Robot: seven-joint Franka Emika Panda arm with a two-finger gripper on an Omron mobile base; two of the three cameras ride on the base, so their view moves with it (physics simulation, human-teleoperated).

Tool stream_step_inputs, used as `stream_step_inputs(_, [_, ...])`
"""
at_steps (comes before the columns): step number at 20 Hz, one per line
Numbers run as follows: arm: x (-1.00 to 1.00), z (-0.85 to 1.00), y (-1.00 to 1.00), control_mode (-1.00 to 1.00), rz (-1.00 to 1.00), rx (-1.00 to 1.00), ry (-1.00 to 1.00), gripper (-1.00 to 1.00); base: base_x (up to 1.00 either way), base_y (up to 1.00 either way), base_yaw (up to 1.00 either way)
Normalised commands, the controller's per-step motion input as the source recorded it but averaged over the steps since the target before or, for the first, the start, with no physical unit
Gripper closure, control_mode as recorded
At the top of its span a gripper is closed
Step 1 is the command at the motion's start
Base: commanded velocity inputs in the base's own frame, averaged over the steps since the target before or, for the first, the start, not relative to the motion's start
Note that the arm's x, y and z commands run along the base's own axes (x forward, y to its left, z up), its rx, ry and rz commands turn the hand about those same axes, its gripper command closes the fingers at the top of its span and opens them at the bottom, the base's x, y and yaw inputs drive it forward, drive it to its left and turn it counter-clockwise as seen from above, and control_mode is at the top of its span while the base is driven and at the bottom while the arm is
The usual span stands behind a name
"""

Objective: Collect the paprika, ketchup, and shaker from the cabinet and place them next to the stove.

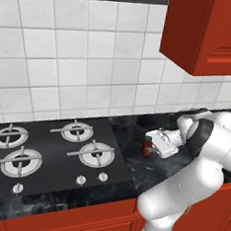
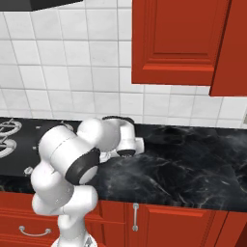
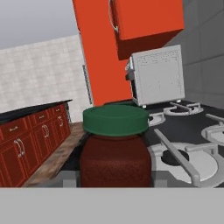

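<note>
The cabinet [image 1: 209,31] fills the upper right of the left base view, its door closed there. The stove [image 1: 50,151] is spread across the lower left of that frame, black, with silver-ringed burners and a row of knobs along its near edge. Just right of it, at mid frame, the paprika [image 1: 147,146] is seen upright on the dark counter [image 2: 193,164], with the gripper [image 1: 160,143] close beside it.

In the hand view the paprika [image 3: 114,148] sits low at centre, very near the camera, green lid above dark red-brown body, with burners behind it at the right. Whether the fingers are closed on it cannot be told; the tips are hidden.

The jar is judged light, rigid and probably smooth-walled, so slip is the likely risk. It would best be held across the body just under the lid, not by the lid itself.
</note>
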Motion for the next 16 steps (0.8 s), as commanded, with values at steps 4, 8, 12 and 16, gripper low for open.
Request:
stream_step_inputs(4, [0.00,-0.09,0.28,-1.00,0.00,0.00,-0.03,1.00,0.00,0.00,0.00])
stream_step_inputs(8, [0.00,-0.20,0.14,-1.00,0.00,0.00,0.00,1.00,0.00,0.00,0.00])
stream_step_inputs(12, [0.07,-0.24,0.01,-1.00,0.00,0.00,0.00,1.00,0.00,0.00,0.00])
stream_step_inputs(16, [0.03,-0.26,0.00,-1.00,0.00,0.00,0.00,1.00,0.00,0.00,0.00])
